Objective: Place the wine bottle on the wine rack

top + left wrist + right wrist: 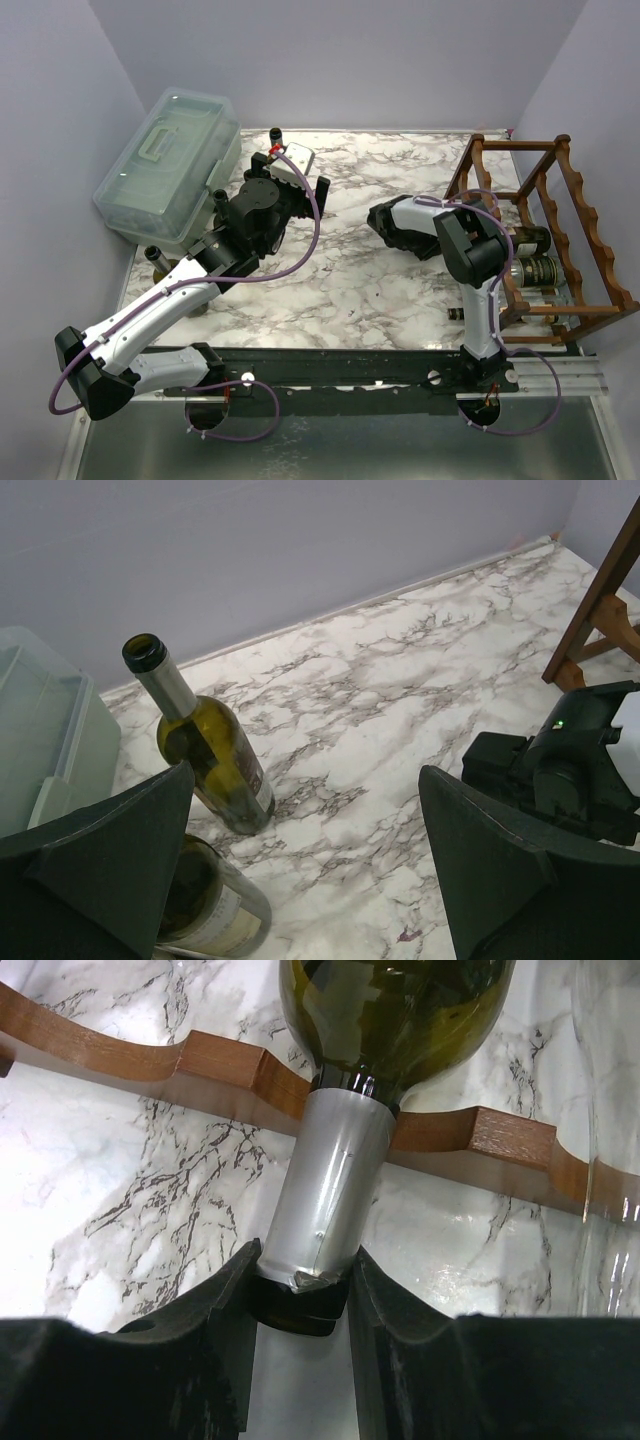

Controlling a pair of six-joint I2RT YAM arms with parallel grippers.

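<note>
Fingers of my right gripper [305, 1272] are narrowed onto the mouth end of the wine bottle [335, 1190], gripping it. Its neck crosses a dip in the wine rack [215, 1065] rail. My left gripper [305, 780] stands wide, holding nothing.

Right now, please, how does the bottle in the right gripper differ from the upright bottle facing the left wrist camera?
The held bottle lies across a rail of the wine rack; the upright bottle stands on the table. The right gripper clamps the first's neck; the second is untouched. Both have olive-green glass and silver foil necks.
</note>
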